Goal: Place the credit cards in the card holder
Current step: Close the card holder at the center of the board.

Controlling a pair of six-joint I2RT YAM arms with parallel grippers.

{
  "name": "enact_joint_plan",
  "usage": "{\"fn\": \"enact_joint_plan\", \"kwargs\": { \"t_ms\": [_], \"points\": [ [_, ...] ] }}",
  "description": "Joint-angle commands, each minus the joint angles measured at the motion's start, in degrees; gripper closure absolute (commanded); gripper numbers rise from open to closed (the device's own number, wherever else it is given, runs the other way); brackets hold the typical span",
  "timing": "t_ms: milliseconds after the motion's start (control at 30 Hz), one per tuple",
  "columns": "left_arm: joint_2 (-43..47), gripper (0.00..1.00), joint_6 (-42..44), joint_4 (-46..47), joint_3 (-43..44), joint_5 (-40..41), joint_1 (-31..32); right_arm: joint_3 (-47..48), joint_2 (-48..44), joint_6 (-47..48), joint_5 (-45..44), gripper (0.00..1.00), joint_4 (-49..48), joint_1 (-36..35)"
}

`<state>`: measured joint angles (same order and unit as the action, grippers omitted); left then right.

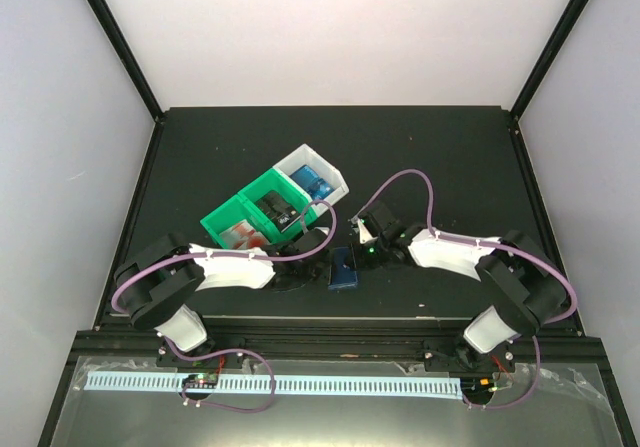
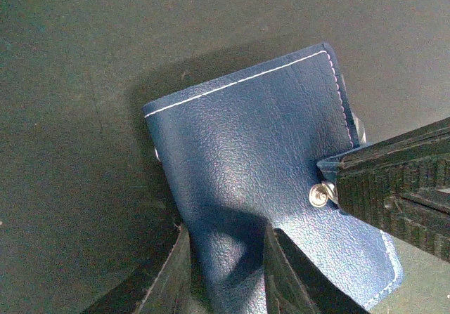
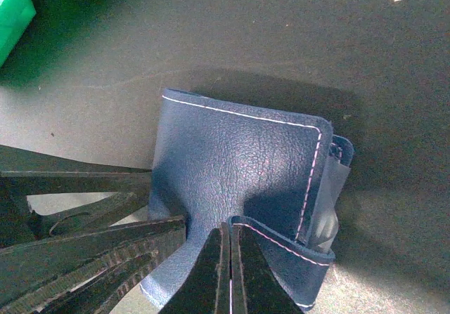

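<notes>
The dark blue card holder (image 1: 343, 271) lies closed on the black table between my two grippers. In the left wrist view the card holder (image 2: 246, 152) fills the middle, and my left gripper (image 2: 225, 258) stands partly open with its tips over the cover's near end. My right gripper (image 3: 230, 237) is shut on the holder's clasp tab (image 3: 281, 247), and its fingers (image 2: 394, 187) sit beside the metal snap (image 2: 320, 195). The credit cards sit in bins behind: red-and-white (image 1: 243, 235), black (image 1: 275, 207) and blue (image 1: 318, 180).
The green bin (image 1: 222, 219) and the white bin (image 1: 300, 155) stand just behind the left gripper (image 1: 320, 260). A corner of the green bin (image 3: 17, 5) shows in the right wrist view. The table's front rail runs close below both grippers.
</notes>
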<state>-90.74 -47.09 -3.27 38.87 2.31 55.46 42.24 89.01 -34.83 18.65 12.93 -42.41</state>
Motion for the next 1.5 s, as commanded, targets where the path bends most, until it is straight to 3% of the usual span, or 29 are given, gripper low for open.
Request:
{"fn": "enact_joint_plan", "kwargs": {
  "t_ms": [0,967,1467],
  "points": [
    [-1.2,0.72,0.2,-5.9,-1.8,-1.1,-0.2,0.6,2.3,1.4,3.2,0.99,1.3,-1.5],
    [-3.9,0.78,-0.7,-7.2,-1.3,-0.3,-0.2,-1.1,-1.2,2.8,4.5,0.99,-1.1,-2.2],
    [-2.8,0.79,-0.4,-6.0,-1.3,-1.5,-0.2,2.1,5.5,4.3,3.3,0.99,3.4,-3.1]
  ]
}}
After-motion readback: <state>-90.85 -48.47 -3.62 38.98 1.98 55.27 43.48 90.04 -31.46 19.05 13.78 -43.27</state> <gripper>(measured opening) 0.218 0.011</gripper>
